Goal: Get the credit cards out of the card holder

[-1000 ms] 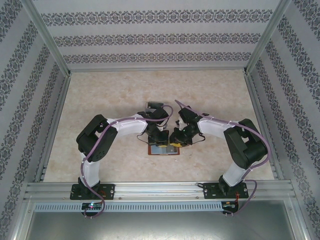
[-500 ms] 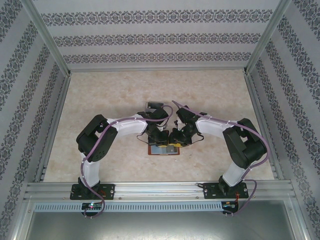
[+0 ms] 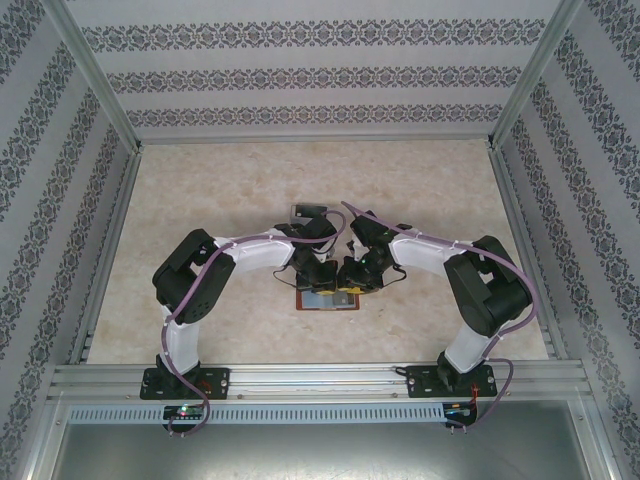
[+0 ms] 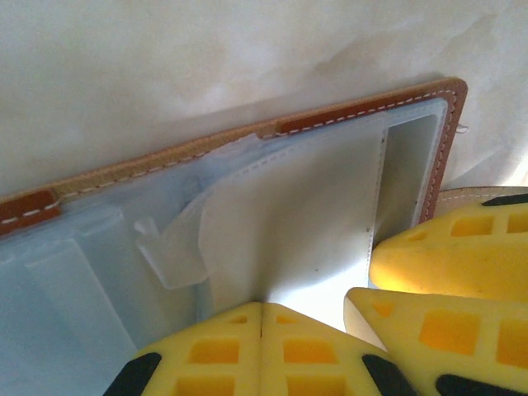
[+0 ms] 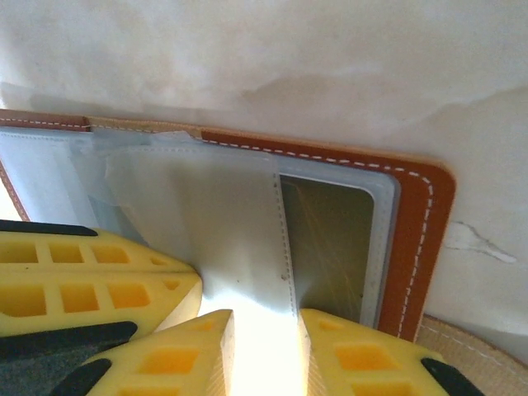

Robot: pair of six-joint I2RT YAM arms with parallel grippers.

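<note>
One card holder (image 3: 328, 299) lies opened flat on the table (image 3: 200, 190), near its middle and towards the arm bases, with the grey-blue slots facing up. Two grippers press on it side by side and hide most of it from above. The left gripper (image 4: 261, 330) is clenched tight, its tips on the lining. The right gripper (image 5: 264, 355) has its jaws slightly parted over a pale pocket; I cannot tell whether it pinches anything. The credit cards cannot be counted: one pale flap (image 4: 177, 247) may be a card.
</note>
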